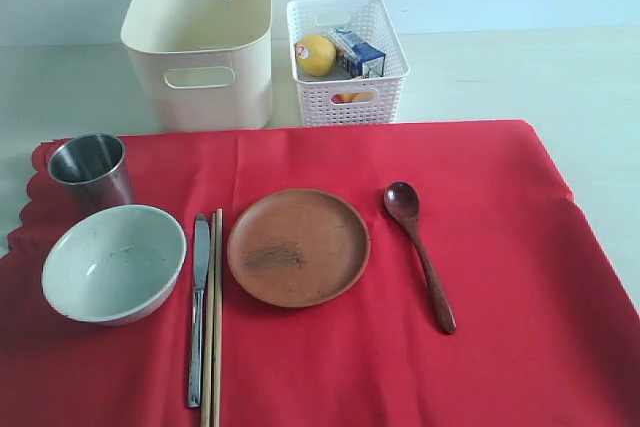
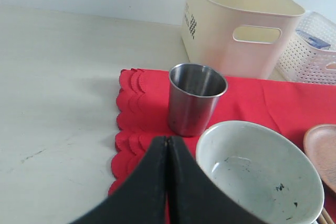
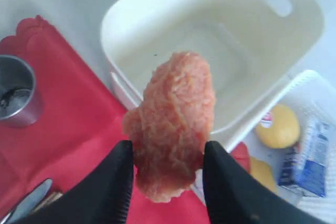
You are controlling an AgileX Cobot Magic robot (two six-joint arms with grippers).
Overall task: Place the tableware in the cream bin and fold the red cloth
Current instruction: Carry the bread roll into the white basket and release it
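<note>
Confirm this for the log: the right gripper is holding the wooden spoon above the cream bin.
Not right. The right gripper holds a lumpy orange-pink food piece, not the wooden spoon, above the cream bin; the right wrist view shows it between the jaws. The spoon lies on the red cloth in the exterior view.

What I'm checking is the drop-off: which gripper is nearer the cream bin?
Right. The right gripper, holding orange food, hangs over the open cream bin; the left gripper, shut, sits farther off, past the steel cup.
</note>
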